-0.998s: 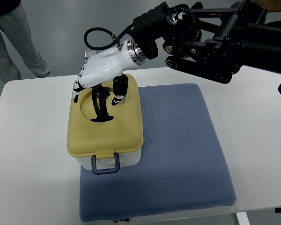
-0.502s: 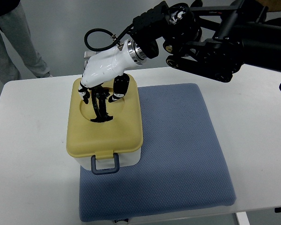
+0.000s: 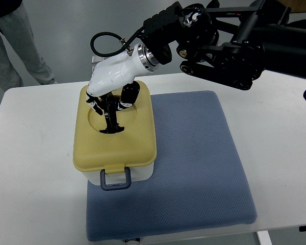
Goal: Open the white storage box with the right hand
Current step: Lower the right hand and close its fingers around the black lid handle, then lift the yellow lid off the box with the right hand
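The storage box stands at the left edge of the blue mat, with a yellow lid (image 3: 115, 148), a white base (image 3: 143, 174) and a blue-grey latch (image 3: 115, 177) at its near side. The lid looks shut. A black handle (image 3: 112, 121) stands up out of the round recess in the lid's far half. My right hand (image 3: 110, 102), white with dark fingertips, reaches down from the upper right over that recess. Its fingers are curled around the top of the black handle. My left arm does not show.
The blue padded mat (image 3: 194, 163) covers the middle of the white table (image 3: 35, 168). My black right arm (image 3: 234, 46) spans the upper right. A person's grey trouser legs (image 3: 13, 46) stand beyond the table's far left corner.
My right hand's fingers have drawn in from a spread pose and closed around the black handle. The hand shifted slightly; the box and lid have not moved.
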{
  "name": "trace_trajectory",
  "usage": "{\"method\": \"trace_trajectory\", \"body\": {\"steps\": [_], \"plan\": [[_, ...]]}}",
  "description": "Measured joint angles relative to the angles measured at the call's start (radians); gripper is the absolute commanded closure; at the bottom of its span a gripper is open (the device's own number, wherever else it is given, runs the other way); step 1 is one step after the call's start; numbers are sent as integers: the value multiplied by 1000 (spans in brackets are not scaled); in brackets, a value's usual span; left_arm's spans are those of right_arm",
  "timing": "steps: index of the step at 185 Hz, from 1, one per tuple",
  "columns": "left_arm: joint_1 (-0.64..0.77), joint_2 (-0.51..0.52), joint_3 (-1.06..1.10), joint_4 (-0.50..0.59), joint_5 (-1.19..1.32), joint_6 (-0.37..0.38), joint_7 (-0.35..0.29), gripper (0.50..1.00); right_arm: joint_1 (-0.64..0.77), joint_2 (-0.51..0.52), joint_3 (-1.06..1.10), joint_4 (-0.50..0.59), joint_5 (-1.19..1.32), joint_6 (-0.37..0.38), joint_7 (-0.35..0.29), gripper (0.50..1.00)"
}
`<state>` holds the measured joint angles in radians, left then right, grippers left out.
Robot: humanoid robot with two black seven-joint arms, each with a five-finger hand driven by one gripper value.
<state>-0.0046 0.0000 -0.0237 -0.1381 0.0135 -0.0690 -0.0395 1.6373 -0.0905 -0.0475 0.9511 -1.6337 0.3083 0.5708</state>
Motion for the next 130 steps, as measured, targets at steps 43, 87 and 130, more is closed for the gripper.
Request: {"method": "trace_trajectory", "body": {"steps": [43, 87, 130], "plan": [[0, 0, 0, 0, 0, 0, 0, 500, 0, 0, 1, 1, 1, 6, 1, 1000], [0, 0, 1, 0, 0, 0, 0, 500, 3, -5, 11, 2, 9, 10, 2, 1000], [0, 0, 0, 0, 0, 0, 1, 500, 19, -44, 33, -11, 33, 10, 4, 1000]]}}
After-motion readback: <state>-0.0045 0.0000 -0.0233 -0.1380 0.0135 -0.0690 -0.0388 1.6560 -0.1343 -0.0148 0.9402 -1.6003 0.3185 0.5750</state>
